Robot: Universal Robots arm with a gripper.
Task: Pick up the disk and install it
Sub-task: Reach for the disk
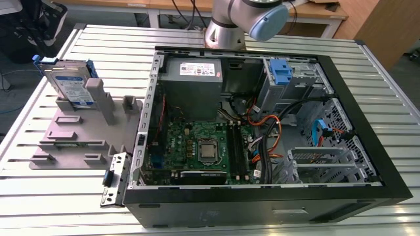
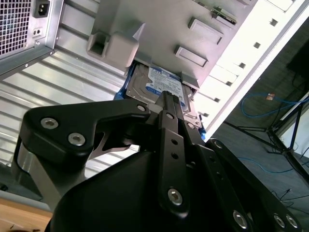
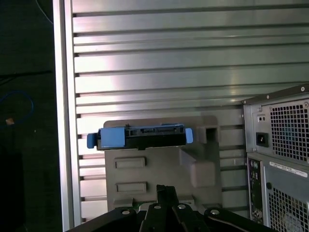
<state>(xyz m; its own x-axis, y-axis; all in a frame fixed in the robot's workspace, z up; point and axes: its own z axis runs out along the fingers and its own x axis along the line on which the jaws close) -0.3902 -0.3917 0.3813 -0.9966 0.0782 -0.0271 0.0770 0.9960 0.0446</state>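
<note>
Silver disk [image 1: 69,84], with blue rails on its edges, stands on edge in a slot of the grey holder [image 1: 78,147]. In the exterior view it sits at ten o'clock, well apart from the open case [image 1: 357,105]. I judge the upright seating is meant to leave its upper edge and both faces free for a pinch.

Gripper [image 3: 164,189], in the first wrist view, points toward the holder with its fingers drawn together on nothing. It is apart from the disk.

Room for moving: bare slatted table [image 1: 196,37] lies beyond the disk toward the table edge. The holder's taller post [image 1: 98,98] stands just beside one face, so I judge access tighter there.

Inside the case, at one o'clock, a blue bracket [image 1: 281,73] sits in the drive cage, with cables [image 1: 272,120] crossing nearby. The disk is not yet picked up.
</note>
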